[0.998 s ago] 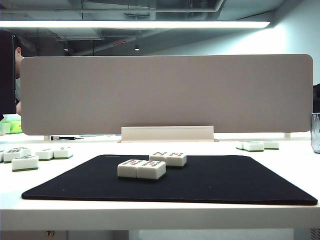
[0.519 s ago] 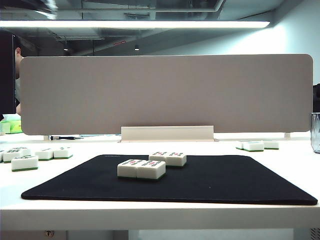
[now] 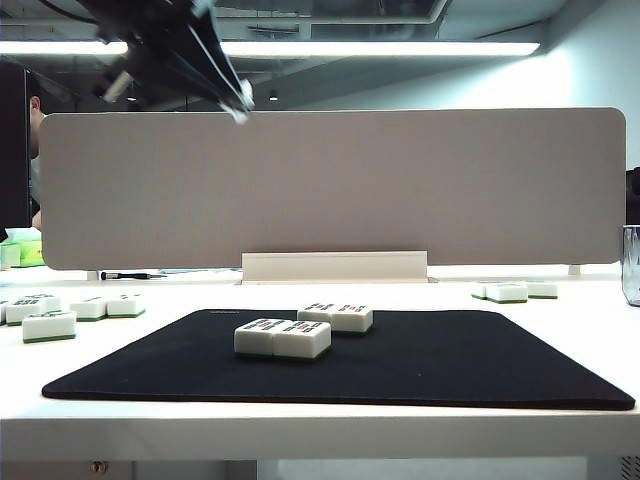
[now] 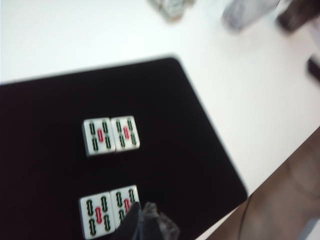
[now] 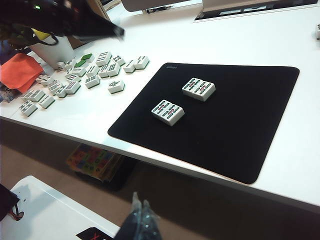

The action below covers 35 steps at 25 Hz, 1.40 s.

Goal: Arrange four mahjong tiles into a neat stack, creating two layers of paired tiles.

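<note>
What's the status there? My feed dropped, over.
Left pincer shut, high above the mat's left side. Right pincer shut, parked off the table. Four mahjong tiles in two flat pairs, unstacked. Nothing in the way.

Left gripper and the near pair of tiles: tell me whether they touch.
Apart. The exterior view shows the left gripper high above the near pair.

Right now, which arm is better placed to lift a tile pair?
Probably left. The left hand, shut, hangs above the mat beside the near pair; the right hand, shut, sits off the table edge.
</note>
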Each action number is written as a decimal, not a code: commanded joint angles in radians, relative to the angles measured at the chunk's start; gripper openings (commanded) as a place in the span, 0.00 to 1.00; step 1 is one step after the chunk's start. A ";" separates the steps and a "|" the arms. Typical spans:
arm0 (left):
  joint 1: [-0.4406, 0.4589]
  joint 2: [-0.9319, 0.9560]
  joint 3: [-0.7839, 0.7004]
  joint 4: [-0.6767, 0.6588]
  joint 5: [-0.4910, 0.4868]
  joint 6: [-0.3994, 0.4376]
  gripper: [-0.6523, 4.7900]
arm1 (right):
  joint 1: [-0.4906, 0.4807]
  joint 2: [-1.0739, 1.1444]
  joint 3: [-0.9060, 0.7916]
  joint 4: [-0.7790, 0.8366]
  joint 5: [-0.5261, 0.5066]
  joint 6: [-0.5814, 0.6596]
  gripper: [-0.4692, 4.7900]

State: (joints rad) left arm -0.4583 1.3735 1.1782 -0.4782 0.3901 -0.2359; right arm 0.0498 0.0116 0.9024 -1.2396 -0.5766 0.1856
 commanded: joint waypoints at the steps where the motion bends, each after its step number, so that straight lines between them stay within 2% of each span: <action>1: -0.047 0.054 0.063 -0.093 -0.080 0.049 0.11 | 0.001 -0.012 0.003 0.010 -0.002 -0.003 0.09; 4: -0.101 0.138 0.143 -0.196 -0.145 0.071 0.11 | 0.001 -0.012 0.003 0.010 -0.002 -0.003 0.09; 12: -0.193 0.263 0.179 -0.297 -0.230 0.064 0.11 | 0.000 -0.012 0.003 0.010 -0.002 -0.003 0.09; 18: -0.225 0.330 0.179 -0.373 -0.232 0.034 0.12 | 0.001 -0.012 0.003 0.010 -0.002 -0.003 0.09; 19: -0.225 0.344 0.178 -0.382 -0.230 0.033 0.23 | 0.000 -0.012 0.003 0.010 -0.002 -0.003 0.09; 20: -0.227 0.352 0.178 -0.381 -0.229 0.017 0.41 | 0.000 -0.012 0.003 0.009 -0.002 -0.003 0.09; 21: -0.227 0.356 0.178 -0.377 -0.230 0.011 0.49 | 0.000 -0.012 0.003 0.009 -0.002 -0.003 0.09; 26: -0.227 0.360 0.178 -0.353 -0.283 0.011 0.51 | 0.000 -0.012 0.003 0.010 -0.002 -0.003 0.09; 31: -0.227 0.386 0.178 -0.306 -0.285 0.011 0.53 | 0.000 -0.012 0.003 0.010 -0.002 -0.003 0.09; 33: -0.227 0.404 0.178 -0.267 -0.286 0.011 0.72 | 0.000 -0.012 0.002 0.010 -0.002 -0.003 0.09; 35: -0.227 0.417 0.178 -0.259 -0.288 0.011 0.75 | 0.000 -0.012 0.002 0.009 -0.002 -0.003 0.09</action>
State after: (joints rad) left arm -0.6834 1.7889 1.3540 -0.7467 0.1078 -0.2249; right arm 0.0502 0.0116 0.9020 -1.2396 -0.5766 0.1856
